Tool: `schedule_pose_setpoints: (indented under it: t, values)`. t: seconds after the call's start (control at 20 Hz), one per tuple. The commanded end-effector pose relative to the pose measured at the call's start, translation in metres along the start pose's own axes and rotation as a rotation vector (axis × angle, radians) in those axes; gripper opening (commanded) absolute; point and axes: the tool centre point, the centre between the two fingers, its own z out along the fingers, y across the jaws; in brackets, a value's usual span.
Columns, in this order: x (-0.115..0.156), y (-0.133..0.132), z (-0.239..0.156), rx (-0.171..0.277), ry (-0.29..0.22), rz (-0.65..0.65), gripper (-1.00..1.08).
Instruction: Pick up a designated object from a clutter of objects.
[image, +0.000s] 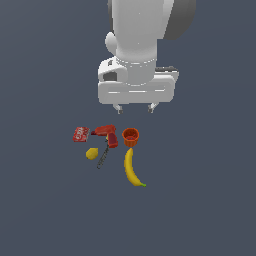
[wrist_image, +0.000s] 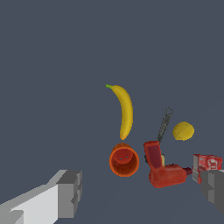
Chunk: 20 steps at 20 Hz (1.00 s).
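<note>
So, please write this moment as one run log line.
gripper: open, above clutter, holding nothing | red drill: on surface, not grasped | orange-red cup: beside drill

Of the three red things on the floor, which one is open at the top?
The orange-red ribbed cup, standing upright beside the red pistol-shaped drill; its hollow inside shows. The small flat red box is closed.
</note>
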Motion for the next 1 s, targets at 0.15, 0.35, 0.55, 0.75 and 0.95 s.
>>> schedule_pose_setpoints:
  t: [0.15,0.35,0.55,0.75,0.95]
  values:
    - [0.0,-0.003,0.001,0.0,0.0,0.001,1.08]
    - [0.001,-0.009,0.002,0.001,0.004,0.0,1.08]
    - [0.001,-0.009,0.002,0.001,0.004,0.002,1.08]
    - [0.001,-0.005,0.008,0.0,-0.007,0.028,1.08]
    - [0.0,0.003,0.02,-0.002,-0.029,0.082,1.08]
